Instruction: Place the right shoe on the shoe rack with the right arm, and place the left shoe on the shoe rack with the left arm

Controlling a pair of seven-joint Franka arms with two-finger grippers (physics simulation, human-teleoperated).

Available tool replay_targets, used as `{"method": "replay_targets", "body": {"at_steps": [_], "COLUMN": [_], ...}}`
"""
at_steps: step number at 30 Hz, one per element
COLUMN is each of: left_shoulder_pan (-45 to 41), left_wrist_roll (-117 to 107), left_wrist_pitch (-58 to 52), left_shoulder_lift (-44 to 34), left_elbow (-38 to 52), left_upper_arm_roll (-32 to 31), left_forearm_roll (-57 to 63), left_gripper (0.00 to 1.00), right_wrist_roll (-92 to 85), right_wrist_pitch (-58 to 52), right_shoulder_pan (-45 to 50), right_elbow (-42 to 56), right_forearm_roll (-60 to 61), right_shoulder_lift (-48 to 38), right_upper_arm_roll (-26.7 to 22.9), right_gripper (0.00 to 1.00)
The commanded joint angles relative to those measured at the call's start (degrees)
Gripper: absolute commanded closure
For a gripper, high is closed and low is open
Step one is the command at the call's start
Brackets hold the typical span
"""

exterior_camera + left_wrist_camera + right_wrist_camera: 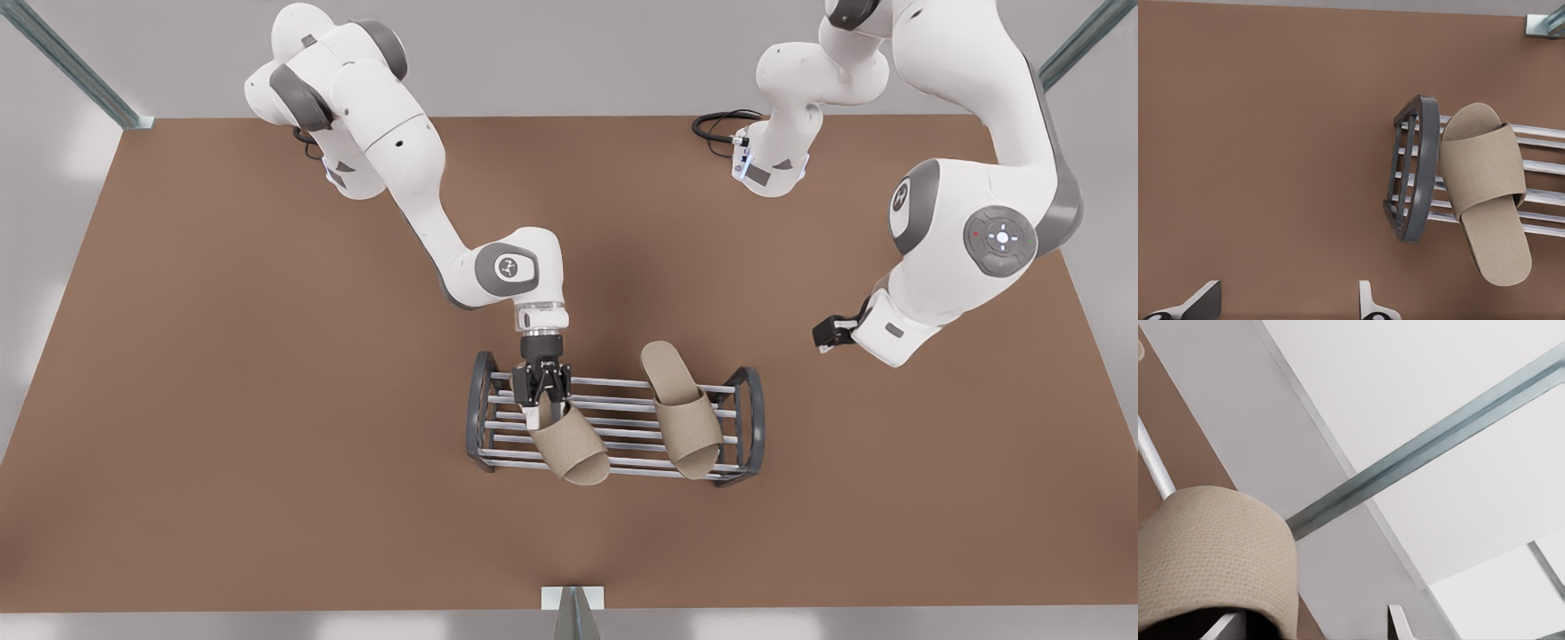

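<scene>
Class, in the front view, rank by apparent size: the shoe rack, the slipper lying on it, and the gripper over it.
1. Shoe rack
2. Slipper
3. Right gripper, smallest, open at the other slipper

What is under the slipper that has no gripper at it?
That slipper lies across the shoe rack, resting on its silver top bars. The bars run on beneath it, but that stretch and the lower tier directly below are covered by it.

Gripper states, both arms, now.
Right gripper: open, at the slipper over the shoe rack.
Left gripper: open, empty, off to the side.
</scene>
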Motion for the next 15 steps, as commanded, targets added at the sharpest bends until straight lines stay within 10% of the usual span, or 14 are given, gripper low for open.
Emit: {"method": "replay_targets", "body": {"at_steps": [1, 15], "left_shoulder_pan": [0.01, -0.34], "left_wrist_roll": [0.81, 1.25], "left_wrist_pitch": [0.03, -0.05], "left_shoulder_lift": [0.03, -1.20], "left_elbow": [0.03, -0.15], "left_upper_arm_roll": [-0.01, -0.01], "left_forearm_roll": [-0.02, -0.02], "left_gripper": [0.00, 0.00], "right_wrist_roll": [0.80, 2.82], "right_wrist_pitch": [-0.62, -3.26], "right_shoulder_pan": [0.00, 1.14], "right_elbow": [-0.34, -9.21], "right_forearm_roll": [-0.23, -1.19], "right_shoulder_lift": [-0.19, -6.69], "right_upper_arm_roll": [0.00, 0.44], "right_gripper": [0.17, 0.17]}}
